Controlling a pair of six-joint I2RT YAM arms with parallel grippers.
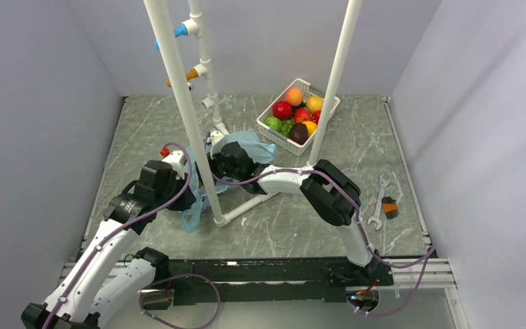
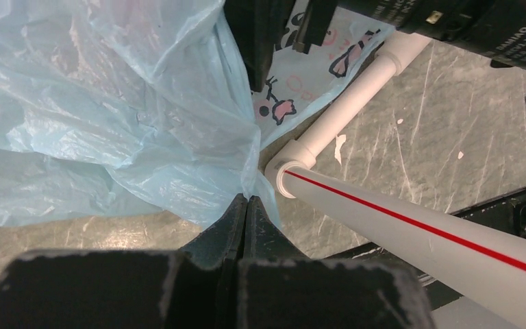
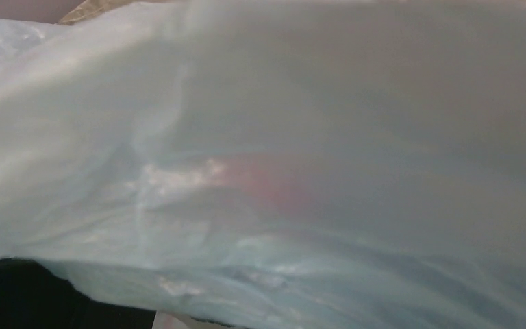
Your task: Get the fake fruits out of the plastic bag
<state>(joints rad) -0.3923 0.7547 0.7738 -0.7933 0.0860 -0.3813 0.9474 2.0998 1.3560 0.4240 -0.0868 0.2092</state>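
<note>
The light-blue plastic bag (image 1: 257,147) lies crumpled at the table's middle around a white pipe post. My left gripper (image 2: 248,200) is shut on a pinch of the bag's (image 2: 109,103) thin edge, close to a pipe elbow. My right gripper's dark head (image 1: 233,161) is pushed into the bag, and its fingers are hidden. Bag film (image 3: 315,103) fills the right wrist view, with a blurred reddish shape (image 3: 274,185) showing through it, perhaps a fake fruit. A small red ball (image 1: 165,151) sits on the table by the left arm.
A white PVC pipe frame (image 1: 185,103) stands through the work area, with a red-striped pipe (image 2: 411,219) right beside my left fingers. A white slotted basket (image 1: 329,103) of mixed fruits sits at the back right. A wrench (image 1: 381,199) and a small orange-black part (image 1: 389,205) lie at right.
</note>
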